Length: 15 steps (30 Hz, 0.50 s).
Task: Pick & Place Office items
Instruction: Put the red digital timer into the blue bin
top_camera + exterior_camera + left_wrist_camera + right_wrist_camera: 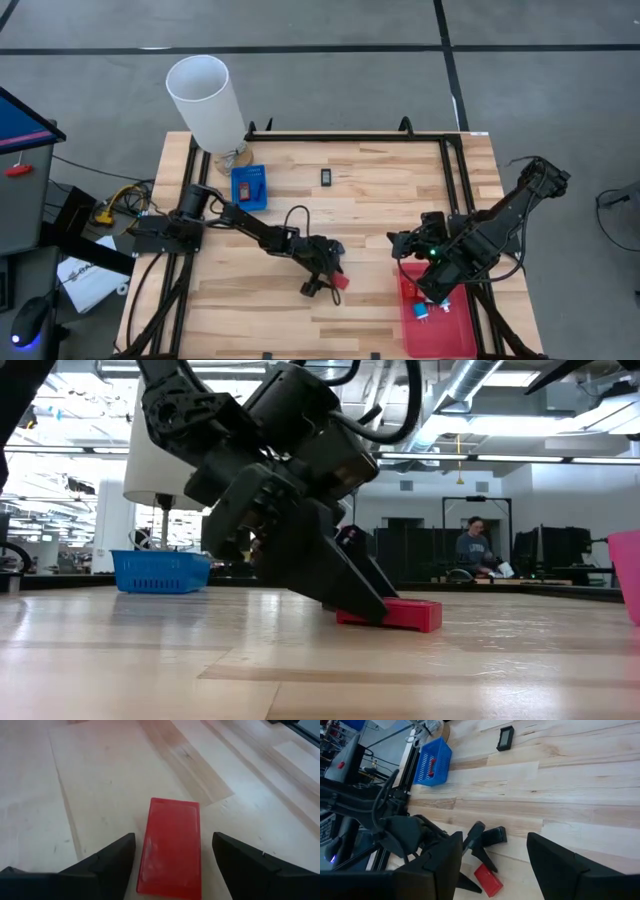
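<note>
Two fingers of the left gripper (172, 865) stand spread on either side of a small red block (172, 845) that lies flat on the wooden table (380, 200), toward the front middle; nothing is held. Low view shows the fingertips down at table level with the block just beyond them, seemingly touching or very near at its near end. Block sits roughly centred in the gap, long axis running away from the wrist, slightly skewed. Judgement: the step in hand is the pick. To do it well, ease forward until the pads cover the block's long sides, square the wrist to its axis, keep the tips just off the wood, then close evenly so it does not twist or skid. Right gripper (492, 865) hovers over the table just behind the red tray (455, 335), fingers parted and empty. Blue bin (249, 187) sits near the back left; a small black piece (327, 177) lies beside it, apart.
</note>
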Tool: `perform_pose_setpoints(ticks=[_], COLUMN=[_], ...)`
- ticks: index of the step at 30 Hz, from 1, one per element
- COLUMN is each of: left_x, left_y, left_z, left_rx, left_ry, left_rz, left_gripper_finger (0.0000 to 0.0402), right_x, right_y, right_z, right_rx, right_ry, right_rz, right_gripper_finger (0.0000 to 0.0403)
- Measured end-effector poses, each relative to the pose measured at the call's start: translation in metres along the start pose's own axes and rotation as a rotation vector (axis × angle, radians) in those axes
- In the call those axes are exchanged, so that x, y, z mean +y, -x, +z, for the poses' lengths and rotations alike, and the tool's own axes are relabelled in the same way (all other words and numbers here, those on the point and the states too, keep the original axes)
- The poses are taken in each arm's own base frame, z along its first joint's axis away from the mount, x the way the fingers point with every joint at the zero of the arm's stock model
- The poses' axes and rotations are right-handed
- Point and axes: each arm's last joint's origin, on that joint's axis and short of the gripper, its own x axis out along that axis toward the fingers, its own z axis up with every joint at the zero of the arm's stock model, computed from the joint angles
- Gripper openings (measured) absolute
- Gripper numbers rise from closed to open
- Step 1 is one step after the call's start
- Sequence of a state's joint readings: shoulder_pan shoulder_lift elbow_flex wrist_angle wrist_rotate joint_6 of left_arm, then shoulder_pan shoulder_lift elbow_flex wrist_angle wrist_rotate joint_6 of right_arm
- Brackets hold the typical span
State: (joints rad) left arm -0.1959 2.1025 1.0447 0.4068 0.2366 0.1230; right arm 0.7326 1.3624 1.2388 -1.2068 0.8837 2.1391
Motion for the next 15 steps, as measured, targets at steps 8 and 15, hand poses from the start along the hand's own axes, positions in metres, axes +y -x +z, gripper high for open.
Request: perform_pose_setpoints(ticks=[8,15], left_x=[0.0003,0.0002], left_y=[0.0001,0.0021], left_z=[-0.0006,0.0024], left_rx=[0.006,-0.006], left_ry=[0.002,0.073], left_rz=[0.004,0.003], left_gripper_finger=[0.0177,0.0150], right_x=[-0.0005,-0.0008], right_y=[0.0000,0.0000], right_z=[0.0003,0.0005], right_rx=[-0.002,-0.004], right_ry=[0.006,0.009], right_rz=[-0.004,-0.006], right_gripper_finger=[0.0214,0.0214])
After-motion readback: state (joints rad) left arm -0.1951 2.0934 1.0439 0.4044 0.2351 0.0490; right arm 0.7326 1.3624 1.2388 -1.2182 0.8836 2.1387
